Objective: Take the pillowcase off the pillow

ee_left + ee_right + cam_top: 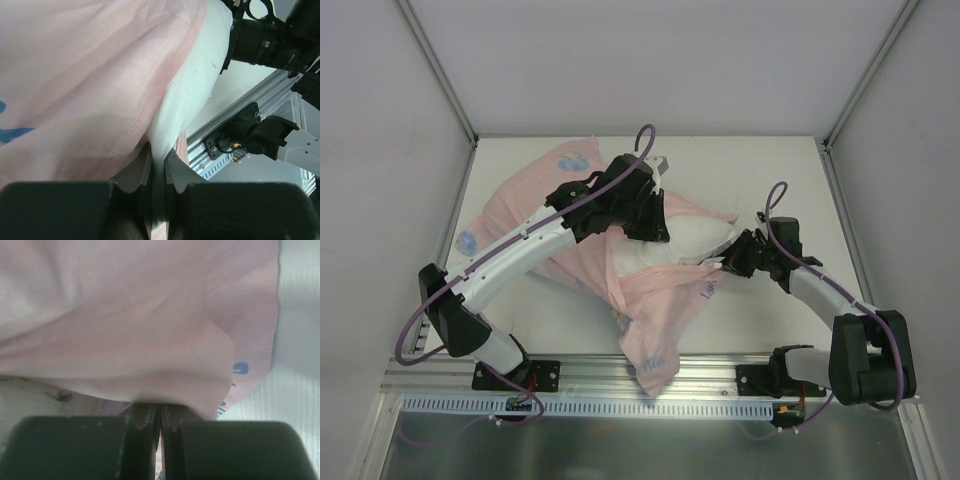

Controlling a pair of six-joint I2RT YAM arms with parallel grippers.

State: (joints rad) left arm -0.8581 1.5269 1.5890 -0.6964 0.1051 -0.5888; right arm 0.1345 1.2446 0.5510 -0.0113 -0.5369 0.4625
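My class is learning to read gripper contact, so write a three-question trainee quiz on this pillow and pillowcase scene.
1. True or false: the pillow lies fully out of the pillowcase.
2. The right gripper pinches: A) white cushion, B) pink fabric, C) nothing.
3. Which gripper closes on white fabric?
Key: 1 false; 2 B; 3 the left gripper.

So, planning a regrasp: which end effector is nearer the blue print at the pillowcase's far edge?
Left. The left end effector pinches the pillow just right of the blue print; the right end effector is much farther right, holding the pillowcase.
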